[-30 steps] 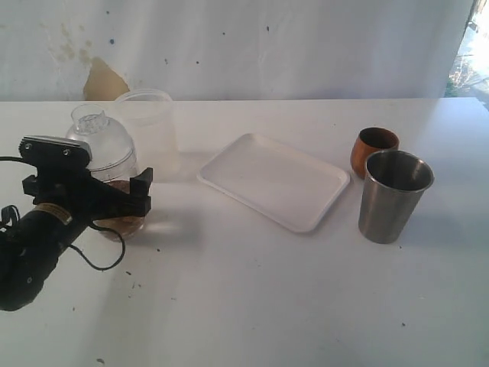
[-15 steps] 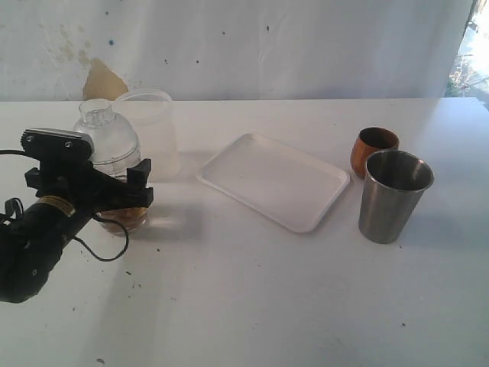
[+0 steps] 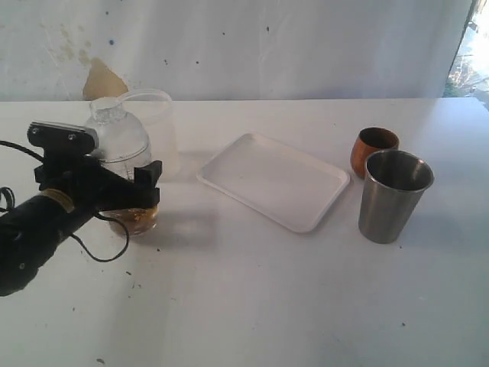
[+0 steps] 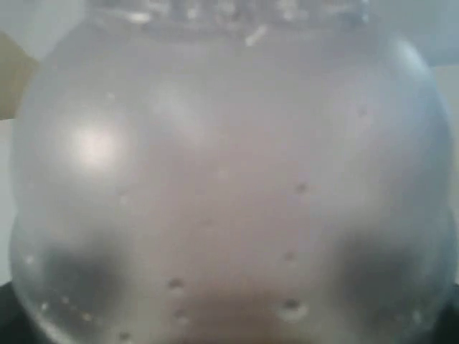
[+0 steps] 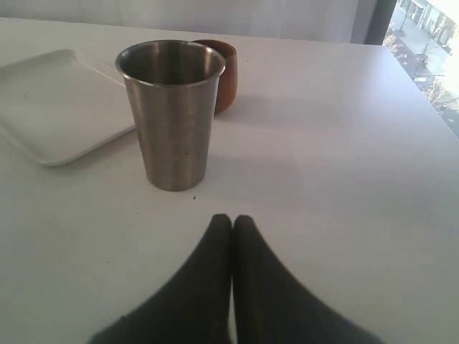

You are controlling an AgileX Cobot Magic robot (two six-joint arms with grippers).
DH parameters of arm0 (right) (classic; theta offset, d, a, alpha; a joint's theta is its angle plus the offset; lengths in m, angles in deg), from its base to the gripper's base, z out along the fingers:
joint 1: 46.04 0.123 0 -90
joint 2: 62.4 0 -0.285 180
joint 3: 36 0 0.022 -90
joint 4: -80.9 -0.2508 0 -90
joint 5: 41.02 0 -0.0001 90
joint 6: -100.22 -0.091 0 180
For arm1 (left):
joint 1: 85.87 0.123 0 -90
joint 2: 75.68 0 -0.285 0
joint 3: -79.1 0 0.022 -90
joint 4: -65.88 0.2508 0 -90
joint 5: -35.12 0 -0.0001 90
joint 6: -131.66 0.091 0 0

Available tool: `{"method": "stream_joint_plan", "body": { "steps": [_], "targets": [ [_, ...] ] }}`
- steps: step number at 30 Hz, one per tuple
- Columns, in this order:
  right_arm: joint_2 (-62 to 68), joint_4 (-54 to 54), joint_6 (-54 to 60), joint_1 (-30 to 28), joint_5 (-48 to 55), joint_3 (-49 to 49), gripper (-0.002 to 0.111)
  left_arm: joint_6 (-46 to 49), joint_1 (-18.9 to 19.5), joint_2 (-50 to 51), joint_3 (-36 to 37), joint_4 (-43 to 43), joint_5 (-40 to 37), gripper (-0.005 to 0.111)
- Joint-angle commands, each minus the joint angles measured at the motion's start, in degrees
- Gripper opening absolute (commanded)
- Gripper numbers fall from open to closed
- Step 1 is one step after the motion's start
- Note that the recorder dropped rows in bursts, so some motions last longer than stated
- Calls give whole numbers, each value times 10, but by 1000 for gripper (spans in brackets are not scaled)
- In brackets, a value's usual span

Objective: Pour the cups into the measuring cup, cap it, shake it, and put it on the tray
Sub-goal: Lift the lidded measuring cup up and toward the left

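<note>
Left gripper (image 3: 114, 195) grasps capped clear graduated plastic measuring cup (image 3: 131, 218) | shifted right, now upright | whether shaking is done cannot be told; flat white tray (image 3: 275, 180) after that | right gripper (image 5: 232, 223) closed, empty

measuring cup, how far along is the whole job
Done: brown contents sit in the measuring cup and the cap is on it. In hand: the left gripper clamps it; whether shaking is finished cannot be told. Left: setting it on the tray, which is bare. The right gripper is shut, idle.
</note>
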Motion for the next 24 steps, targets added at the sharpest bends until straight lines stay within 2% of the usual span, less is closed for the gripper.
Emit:
{"method": "stream_joint_plan", "body": {
  "steps": [1,2,3,4,5,6,8,9,10,12,13,14,16,17,18,20,21,22,24],
  "targets": [
    [-2,2,1,-3,-6,-3,0,31,11,-81,-6,-78,17,0],
    [-2,2,1,-3,-6,-3,0,-1,14,-92,-7,-79,3,0],
    [-2,2,1,-3,-6,-3,0,-27,14,-101,-7,-33,-9,0],
    [-2,2,1,-3,-6,-3,0,-28,8,-110,-7,60,-19,0],
    [-2,2,1,-3,-6,-3,0,-11,0,-114,-12,107,-30,0],
    [-2,2,1,-3,-6,-3,0,13,-7,-116,-17,82,-51,0],
    [-2,2,1,-3,-6,-3,0,75,1,-116,-30,-77,-69,0],
    [-2,2,1,-3,-6,-3,0,62,11,-116,-31,-113,-70,0],
    [-2,2,1,-3,-6,-3,0,21,14,-122,-31,-81,-84,0],
    [-2,2,1,-3,-6,-3,0,-56,-6,-135,-31,171,-103,0],
    [-2,2,1,-3,-6,-3,0,-52,-21,-137,-33,200,-98,0],
    [-2,2,1,-3,-7,-3,0,-9,-29,-137,-39,117,-101,0],
    [-2,2,1,-2,-7,-3,0,106,-16,-131,-52,-109,-94,0],
    [-2,2,1,-2,-7,-3,0,115,-4,-131,-55,-148,-97,0],
    [-2,2,1,-2,-7,-3,0,83,1,-138,-55,-109,-122,0],
    [-2,2,1,-2,-7,-3,0,-37,-16,-156,-54,154,-165,0],
    [-2,2,1,-2,-7,-3,0,-50,-27,-157,-54,215,-165,0],
    [-2,2,1,0,-7,-3,0,-11,-32,-157,-56,161,-160,0],
    [-2,2,1,0,-7,-3,0,129,-5,-146,-61,-108,-128,0]
  ]
}}
